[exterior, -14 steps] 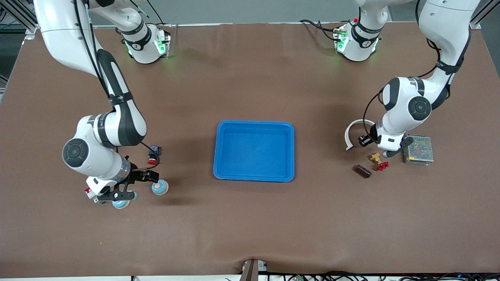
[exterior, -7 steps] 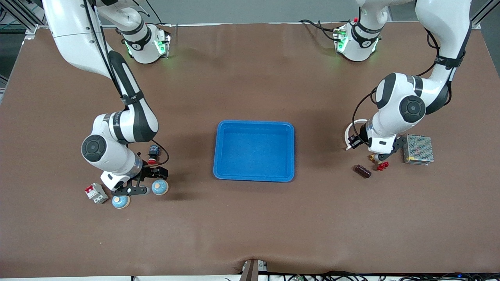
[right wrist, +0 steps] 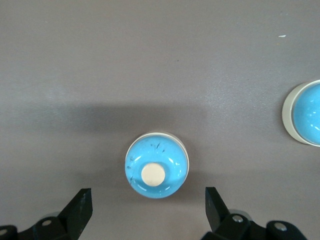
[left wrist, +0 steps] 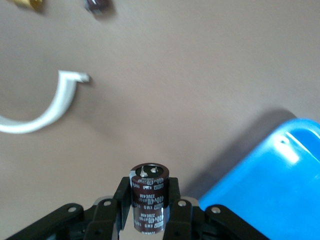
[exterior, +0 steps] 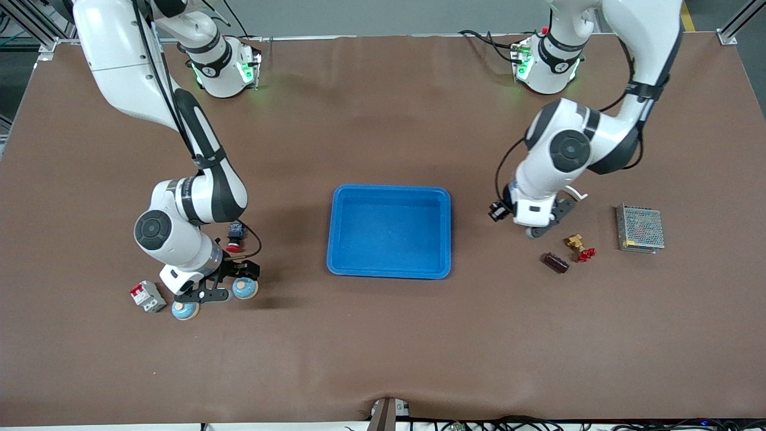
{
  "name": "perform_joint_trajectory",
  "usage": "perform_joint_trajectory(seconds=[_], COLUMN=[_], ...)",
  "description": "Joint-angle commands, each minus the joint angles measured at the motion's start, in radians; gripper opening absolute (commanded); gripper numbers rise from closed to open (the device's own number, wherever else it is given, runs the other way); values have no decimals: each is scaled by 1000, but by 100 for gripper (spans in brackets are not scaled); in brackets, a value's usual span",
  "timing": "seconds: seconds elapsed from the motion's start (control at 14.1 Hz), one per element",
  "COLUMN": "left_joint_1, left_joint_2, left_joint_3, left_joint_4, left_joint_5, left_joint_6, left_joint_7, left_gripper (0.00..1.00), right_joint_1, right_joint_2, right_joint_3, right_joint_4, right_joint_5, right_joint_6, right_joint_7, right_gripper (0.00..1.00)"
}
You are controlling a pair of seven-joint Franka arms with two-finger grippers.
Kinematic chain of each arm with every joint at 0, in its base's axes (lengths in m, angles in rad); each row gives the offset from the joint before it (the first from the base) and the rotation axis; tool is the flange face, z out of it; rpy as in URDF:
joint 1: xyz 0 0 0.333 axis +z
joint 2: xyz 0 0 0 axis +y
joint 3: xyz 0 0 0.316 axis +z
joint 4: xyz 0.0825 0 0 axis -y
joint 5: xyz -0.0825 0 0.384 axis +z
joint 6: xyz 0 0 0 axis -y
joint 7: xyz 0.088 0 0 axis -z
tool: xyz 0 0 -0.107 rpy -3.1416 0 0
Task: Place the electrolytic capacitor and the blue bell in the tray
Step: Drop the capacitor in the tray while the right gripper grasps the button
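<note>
Gripping glossy cylindrical capacitor in left claw, right claw spread over domed blue bell

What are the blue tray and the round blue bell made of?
The tray looks like smooth plastic: bright even blue, rounded corners, and a shiny glint on its rim in the left wrist view. The bell under the open right hand has a glossy blue dome with small reflections, so painted metal or hard plastic; the look cannot settle which. Its cream button looks like matte plastic.

Front camera high, facing robots — wrist cameras close (both downward).
</note>
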Motion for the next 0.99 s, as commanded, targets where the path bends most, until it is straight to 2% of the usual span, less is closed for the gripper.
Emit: perform_joint_trajectory(seconds=[0.0,0.28,0.57,0.71,0.92], left_joint_1=[-64,-168,-226,-257,-259], left_joint_2=[65,162,278,329,369], left_joint_3=[4,8,7,12,13], left_joint_4=[76,151,252,294,306], left_joint_5=[22,38,146,150,150], left_joint_6=[-22,-22,-20,-20,-8], left_joint_7=[-108,-263,-447,-471,-475], left_gripper=[0,0,0,0,0], right_joint_1=[6,6,6,7,7], right_joint_2=[21,54,79,81,90], right_joint_3=[-5,-5,-5,-5,-5], right_joint_4=[5,15,39,39,39], right_joint_5=[21,20,18,18,15], right_joint_6=[27,72,73,76,84], right_joint_7=[3,0,1,1,1], right_gripper=[100,100,100,100,100])
